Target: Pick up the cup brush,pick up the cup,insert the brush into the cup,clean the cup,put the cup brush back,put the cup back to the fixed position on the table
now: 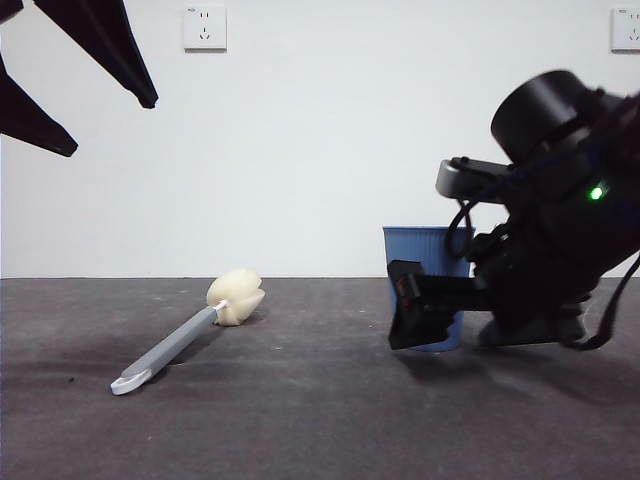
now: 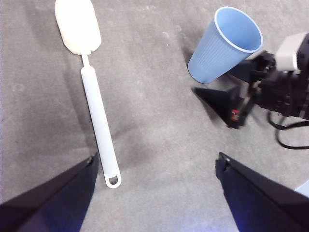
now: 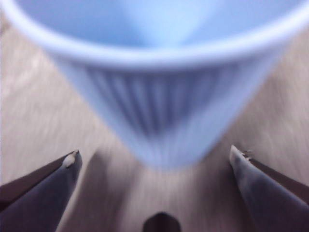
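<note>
The right gripper [image 3: 153,159] is sitting low at the cup [image 1: 425,262], with its two black jaws wide apart, one on each side of the blue ribbed wall, so it can squeeze the cup next. The jaws are not touching the cup yet, I think, though the close view is blurry. The cup is standing upright on the table [image 1: 320,420], well in from the near edge of the tabletop, with its open mouth up so the brush can go in later. The left gripper [image 2: 154,169] is hanging high over the cup brush [image 2: 96,121], jaws wide too, lined up above the grey handle near its looped end. The cup brush is lying flat on the tabletop, well apart from the cup, with its cream sponge head pointing toward the far edge. Nothing is lifted yet, so both picking-up steps are still to do.
</note>
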Available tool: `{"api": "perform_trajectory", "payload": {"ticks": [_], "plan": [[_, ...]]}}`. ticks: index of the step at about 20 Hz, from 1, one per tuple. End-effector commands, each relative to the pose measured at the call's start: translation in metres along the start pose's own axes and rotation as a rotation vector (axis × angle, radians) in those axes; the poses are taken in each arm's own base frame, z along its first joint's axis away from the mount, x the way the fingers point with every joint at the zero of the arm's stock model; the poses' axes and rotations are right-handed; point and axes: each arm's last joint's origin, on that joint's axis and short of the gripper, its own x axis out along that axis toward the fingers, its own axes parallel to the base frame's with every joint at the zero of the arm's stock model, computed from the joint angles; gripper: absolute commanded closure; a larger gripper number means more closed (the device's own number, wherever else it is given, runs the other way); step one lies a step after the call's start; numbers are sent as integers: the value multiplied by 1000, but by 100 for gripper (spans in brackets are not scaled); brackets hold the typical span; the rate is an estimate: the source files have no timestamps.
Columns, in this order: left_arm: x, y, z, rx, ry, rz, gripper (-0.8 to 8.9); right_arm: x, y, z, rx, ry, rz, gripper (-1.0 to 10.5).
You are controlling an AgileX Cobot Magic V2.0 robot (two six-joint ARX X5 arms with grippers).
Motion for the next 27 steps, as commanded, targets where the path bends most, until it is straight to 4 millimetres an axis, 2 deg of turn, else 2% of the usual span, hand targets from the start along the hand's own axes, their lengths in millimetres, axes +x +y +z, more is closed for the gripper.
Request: {"api": "perform_trajectory", "payload": {"ticks": [1,3,6,10,14,17,19,21,22,23,27], "plan": [[1,1,-2,14,6,4,405,-16,1,-16,62,166,-7,402],[1,1,-2,14,9,3,405,-39,2,-11,88,224,-7,404],[1,2,-5,18,36,2,405,-83,5,-5,113,300,69,411],[1,0,-9,30,96,-74,407,-146,6,7,117,245,152,415],[-1,0,-18,54,210,-137,409,-206,6,33,110,190,185,415],[-2,1,-25,71,289,-171,428,-240,6,55,80,193,188,422],[-3,2,-27,79,312,-173,579,-255,7,66,64,184,221,540],[-3,1,-28,78,319,-187,780,-261,9,70,67,174,297,773],[-3,1,-28,79,317,-188,827,-261,10,70,68,175,325,918],[-3,1,-27,82,313,-189,822,-261,10,70,66,179,334,957],[-2,0,-25,90,288,-194,821,-260,11,71,57,181,343,951]]}}
